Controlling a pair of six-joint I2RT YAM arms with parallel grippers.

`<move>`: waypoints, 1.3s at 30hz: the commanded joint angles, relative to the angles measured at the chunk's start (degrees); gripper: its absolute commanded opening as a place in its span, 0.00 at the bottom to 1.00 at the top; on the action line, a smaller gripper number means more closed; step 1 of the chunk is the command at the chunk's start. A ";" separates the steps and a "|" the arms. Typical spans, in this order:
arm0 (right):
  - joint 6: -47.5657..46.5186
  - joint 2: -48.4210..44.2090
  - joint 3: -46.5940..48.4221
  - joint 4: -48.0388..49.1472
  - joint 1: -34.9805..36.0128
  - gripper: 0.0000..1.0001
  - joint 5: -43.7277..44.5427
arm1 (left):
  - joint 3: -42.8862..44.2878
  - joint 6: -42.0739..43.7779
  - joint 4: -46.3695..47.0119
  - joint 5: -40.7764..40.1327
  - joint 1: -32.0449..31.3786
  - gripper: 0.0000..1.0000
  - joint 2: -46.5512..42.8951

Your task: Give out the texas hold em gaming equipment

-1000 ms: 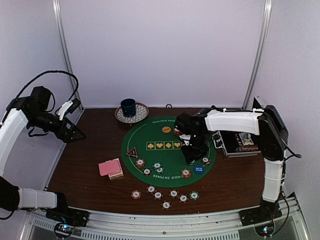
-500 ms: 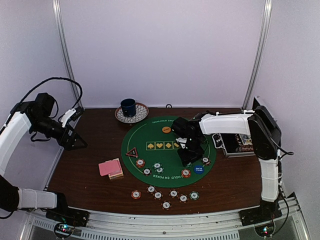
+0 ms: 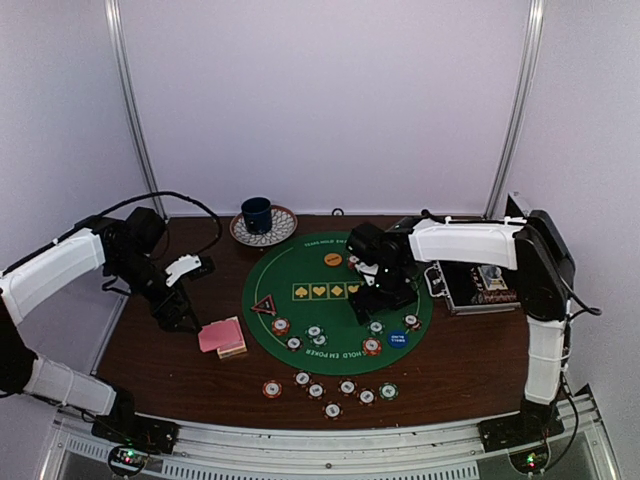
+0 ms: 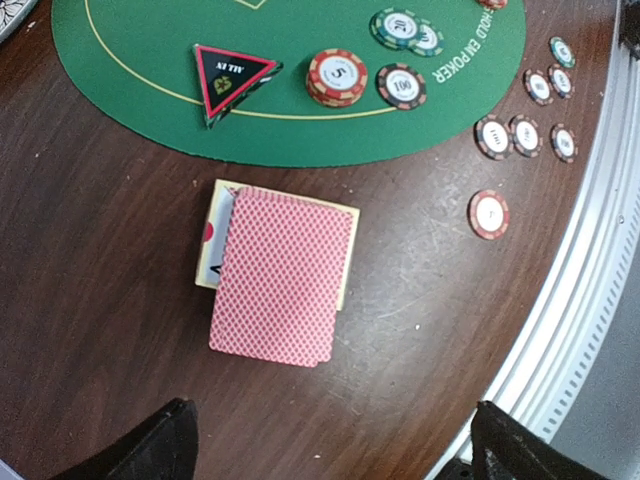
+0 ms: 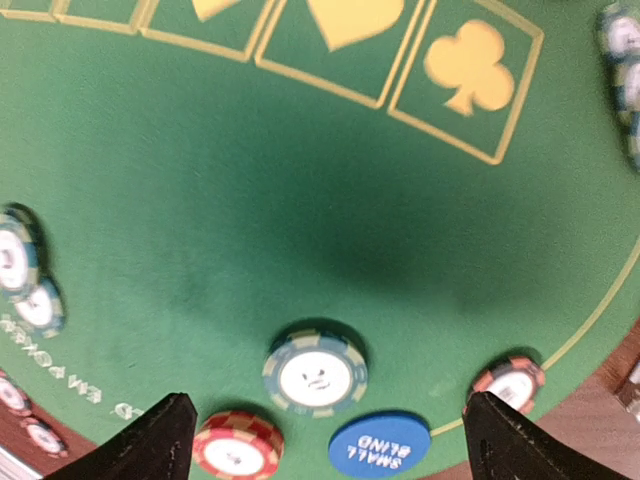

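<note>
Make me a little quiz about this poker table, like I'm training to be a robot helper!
1. True or false: the pink-backed cards lie on the green mat.
2. What shape is the red-edged black marker? A) round B) triangle C) square
3. Fill the gap: the blue disc says "SMALL ____".
Key: 1 false, they lie on the brown table beside the mat; 2 B; 3 BLIND.
</note>
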 commanded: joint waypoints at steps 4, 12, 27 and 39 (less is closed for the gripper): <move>0.85 -8.38 3.79 -1.57 -0.30 1.00 4.73 | -0.73 3.41 7.23 -6.78 -2.59 0.98 6.46; 3.05 -13.74 3.04 -0.58 -0.31 0.99 4.90 | -4.60 6.70 12.30 -11.68 -7.69 0.98 9.80; 4.80 -16.89 0.69 0.34 -0.30 1.00 3.50 | -7.52 9.94 18.37 -17.02 -11.02 0.98 15.10; 5.06 -17.68 0.23 0.55 -0.32 1.00 2.87 | -8.44 9.63 21.49 -18.49 -11.93 0.98 18.81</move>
